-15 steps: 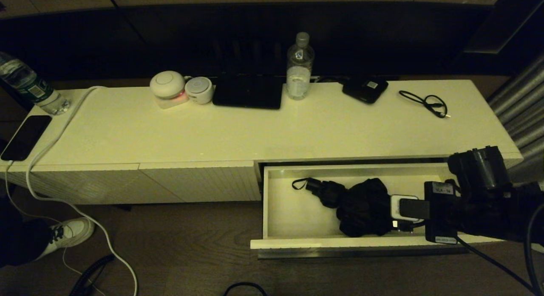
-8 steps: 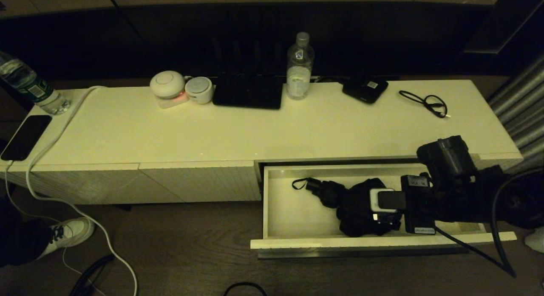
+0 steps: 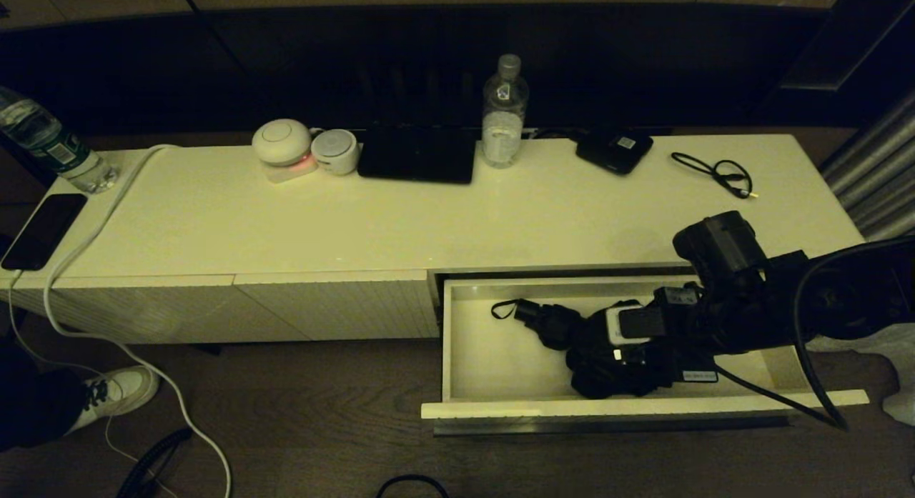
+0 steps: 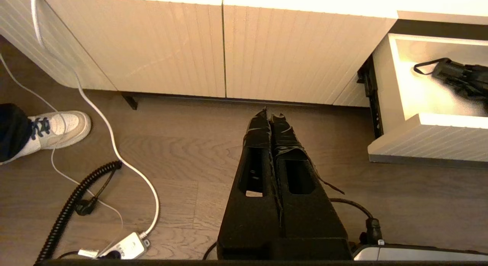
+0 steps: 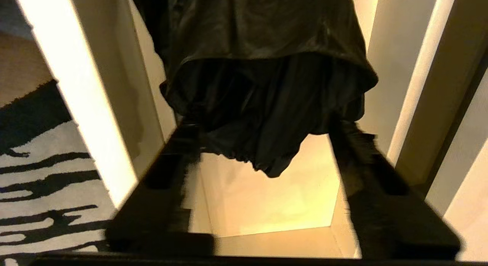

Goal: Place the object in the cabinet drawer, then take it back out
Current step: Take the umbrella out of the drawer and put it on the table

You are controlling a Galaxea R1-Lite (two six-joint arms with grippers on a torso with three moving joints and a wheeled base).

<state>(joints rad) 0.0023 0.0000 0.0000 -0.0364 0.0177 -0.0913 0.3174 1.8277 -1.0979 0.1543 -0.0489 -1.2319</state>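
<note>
- The left end effector (image 4: pixel 270 117) hangs over the wood floor in front of the cabinet's ribbed panels (image 4: pixel 171 48), its fingers pressed together, with a white cable (image 4: pixel 114 144) and a coiled black cord (image 4: pixel 68 205) on the floor beside it.
- The cabinet drawer (image 3: pixel 500 409) stands pulled out, the object (image 3: pixel 593 341) lying inside towards its left half, strap loop (image 3: pixel 502 310) pointing left.
- The right end effector (image 5: pixel 263 132) reaches into the drawer from the right, fingers spread on either side of the object's near edge; the arm hides the bundle's right part in the head view.
- Farther back, the bench (image 3: pixel 429 219) carries a water bottle (image 3: pixel 504 112), a small black device (image 3: pixel 615 150), and a thin black cable (image 3: pixel 718 173).
</note>
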